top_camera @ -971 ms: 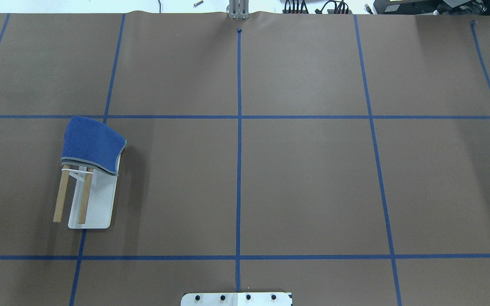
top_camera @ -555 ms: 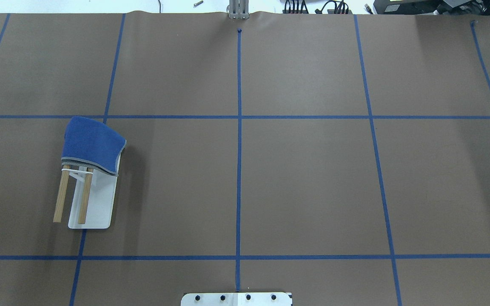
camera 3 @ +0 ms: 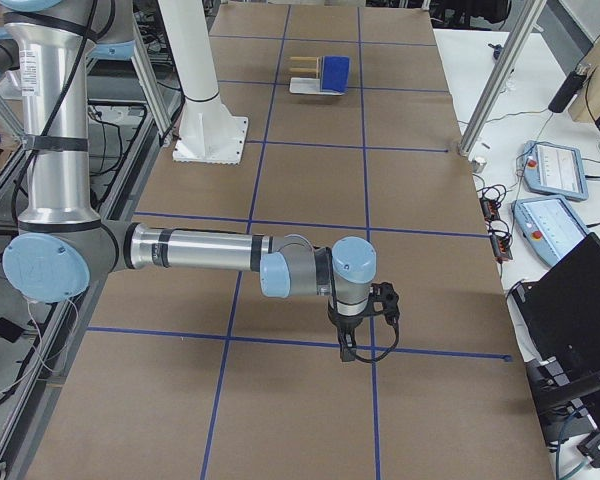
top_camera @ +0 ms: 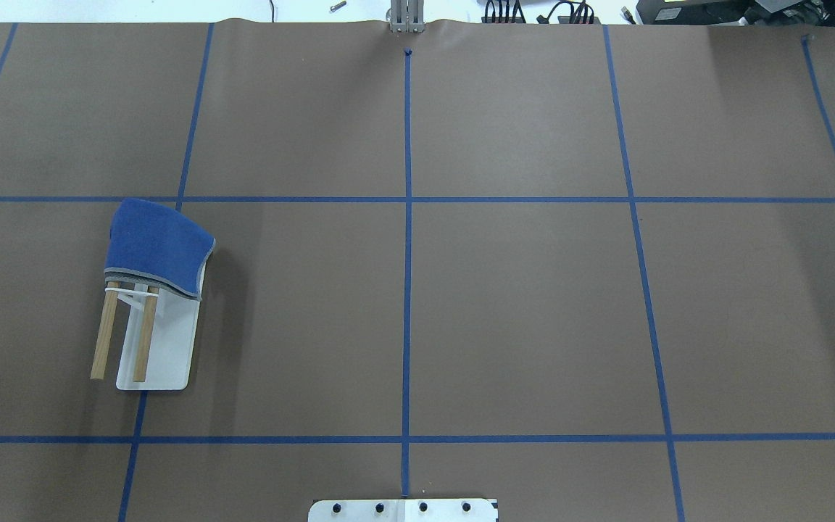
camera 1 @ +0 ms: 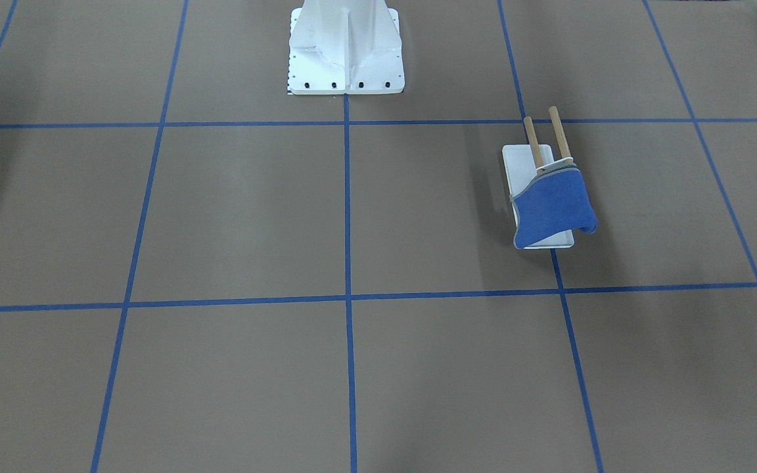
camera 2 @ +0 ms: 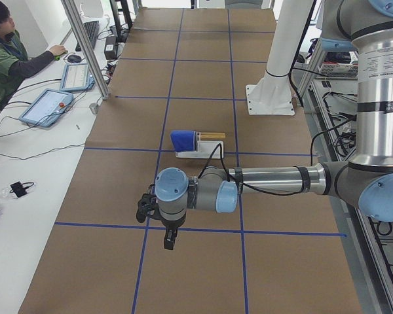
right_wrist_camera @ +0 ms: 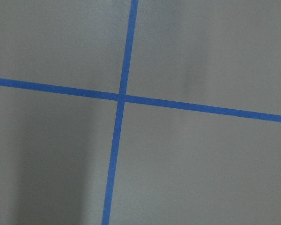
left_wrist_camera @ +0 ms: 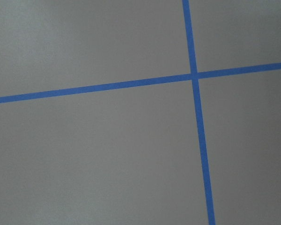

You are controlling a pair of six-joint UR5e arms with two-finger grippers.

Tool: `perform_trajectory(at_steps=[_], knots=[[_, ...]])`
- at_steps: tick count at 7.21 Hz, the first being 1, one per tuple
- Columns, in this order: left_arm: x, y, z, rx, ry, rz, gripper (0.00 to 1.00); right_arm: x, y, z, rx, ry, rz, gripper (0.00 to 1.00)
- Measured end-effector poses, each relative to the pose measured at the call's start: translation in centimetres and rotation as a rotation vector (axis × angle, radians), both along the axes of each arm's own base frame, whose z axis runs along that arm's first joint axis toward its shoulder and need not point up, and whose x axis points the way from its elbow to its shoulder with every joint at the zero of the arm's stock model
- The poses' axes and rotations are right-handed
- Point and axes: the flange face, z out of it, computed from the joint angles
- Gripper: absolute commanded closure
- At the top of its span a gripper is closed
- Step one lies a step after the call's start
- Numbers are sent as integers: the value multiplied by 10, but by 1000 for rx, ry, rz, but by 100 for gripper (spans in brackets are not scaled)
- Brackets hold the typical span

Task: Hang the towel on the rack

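Note:
The royal-blue towel (top_camera: 156, 246) with grey edging is draped over the far ends of the rack's two wooden dowels (top_camera: 143, 337). The rack's white base (top_camera: 171, 351) stands on the table's left half. Towel (camera 1: 554, 205) and rack (camera 1: 518, 164) also show in the front view, and small in the left view (camera 2: 183, 140) and right view (camera 3: 336, 72). My left gripper (camera 2: 169, 239) hangs far from the rack, near the table's left end. My right gripper (camera 3: 348, 345) hangs over the right end. Both show only in side views, so I cannot tell whether they are open or shut.
The large white bolted pedestal (camera 1: 345, 49) stands at the robot's edge of the table. Blue tape lines (top_camera: 407, 217) grid the brown table cover. An operator (camera 2: 13, 52) sits at a side desk with tablets. Both wrist views show only brown cover and crossing tape.

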Motion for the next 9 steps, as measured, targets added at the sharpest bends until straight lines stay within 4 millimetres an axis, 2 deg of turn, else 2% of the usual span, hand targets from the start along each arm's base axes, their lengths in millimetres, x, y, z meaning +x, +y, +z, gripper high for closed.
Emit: perform_trajectory(at_steps=[2,4,9], knots=[[0,11,-7,12,-2,0,1,0,0,0,-1,0,1,0],[0,14,-13,22,-7,-1,1,0,-1,-2,3,-1,2,0],[0,22,-7,6,-8,0,1,0,-1,-3,5,-3,2,0]])
